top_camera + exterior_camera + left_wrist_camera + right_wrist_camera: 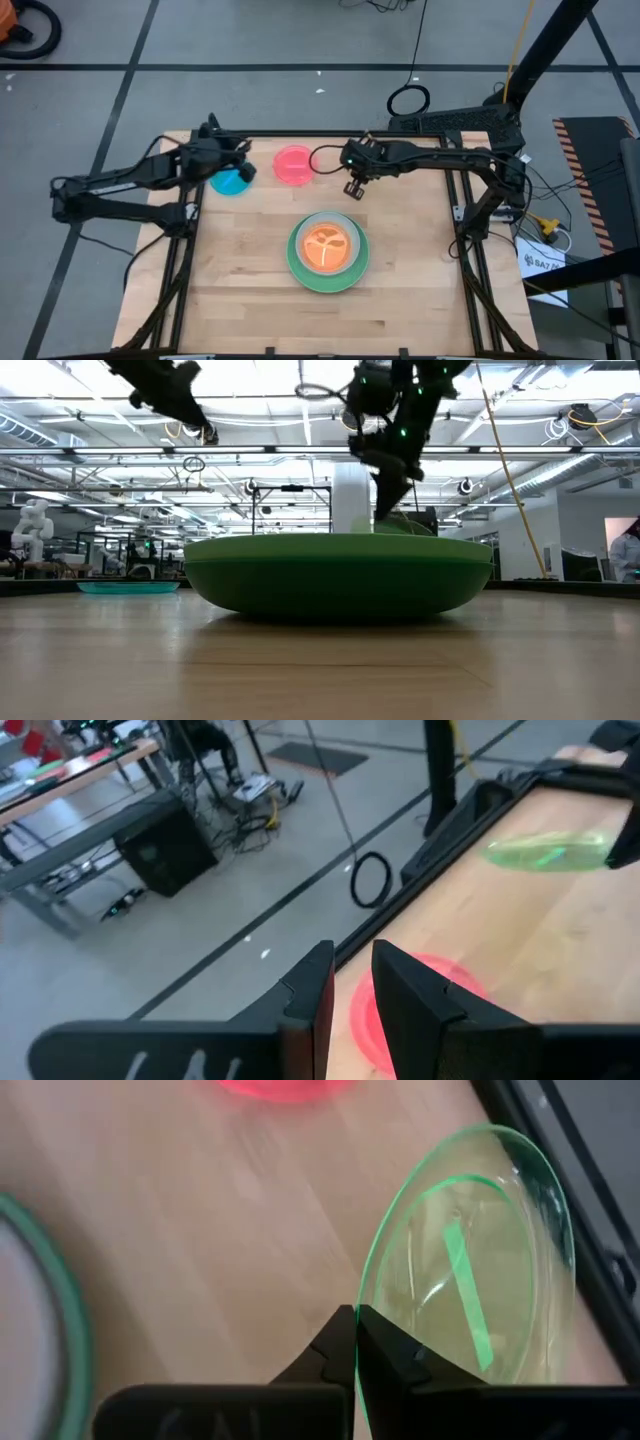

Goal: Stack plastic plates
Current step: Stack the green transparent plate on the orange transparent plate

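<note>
My right gripper point(353, 187) hovers over the far middle of the table, shut on the small translucent yellow-green plate point(470, 1260), which also shows as a green blur point(548, 852) in the left wrist view. My left gripper point(243, 168) hangs in the air between the translucent blue plate point(231, 182) and the pink-red plate point(292, 165), holding nothing; its fingers point(310, 995) stand a narrow gap apart. Both small plates lie flat on the table. At the table's middle sits a stack: a dark green plate point(300, 272) at the bottom, paler plates in it, an orange plate point(325, 245) on top. My right gripper pinches the yellow-green plate by its rim point(362, 1295) between the two fingers, at their free ends. The plate is lifted clear of the table and stands tilted, its hollow facing sideways away from the fingers.
The stack's dark green plate point(335, 575) fills the middle of the low view, and the blue plate point(128, 587) lies behind it. Bare wood lies along the near half of the table point(330, 320). A black cable loop point(408, 100) lies on the floor beyond the far edge.
</note>
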Motion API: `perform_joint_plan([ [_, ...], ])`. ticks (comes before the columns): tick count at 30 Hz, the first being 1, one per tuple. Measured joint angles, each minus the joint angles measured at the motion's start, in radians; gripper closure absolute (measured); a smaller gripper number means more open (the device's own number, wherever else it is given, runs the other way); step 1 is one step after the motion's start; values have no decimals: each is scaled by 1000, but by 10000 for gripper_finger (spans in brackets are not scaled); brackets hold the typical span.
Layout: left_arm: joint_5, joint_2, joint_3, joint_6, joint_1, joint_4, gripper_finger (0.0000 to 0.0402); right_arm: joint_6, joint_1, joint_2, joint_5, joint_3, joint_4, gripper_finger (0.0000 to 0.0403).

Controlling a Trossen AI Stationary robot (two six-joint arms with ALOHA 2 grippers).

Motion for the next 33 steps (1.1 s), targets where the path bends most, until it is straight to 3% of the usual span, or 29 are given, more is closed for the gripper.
perform_joint_plan([
  [7,0,-117,-36,-25,-52,-5,321,-54,143,0,-6,59,48,403],
  [15,1,-137,-46,-29,-111,-10,321,-185,376,-1,-11,76,95,403],
  [20,1,-137,-46,-39,-139,-12,321,-170,490,0,-98,76,131,403],
  [24,2,-137,-46,-64,-170,-21,321,-120,548,-1,-165,76,172,403],
  [33,3,-136,-46,-117,-259,-36,321,-61,615,46,-160,76,212,403],
])
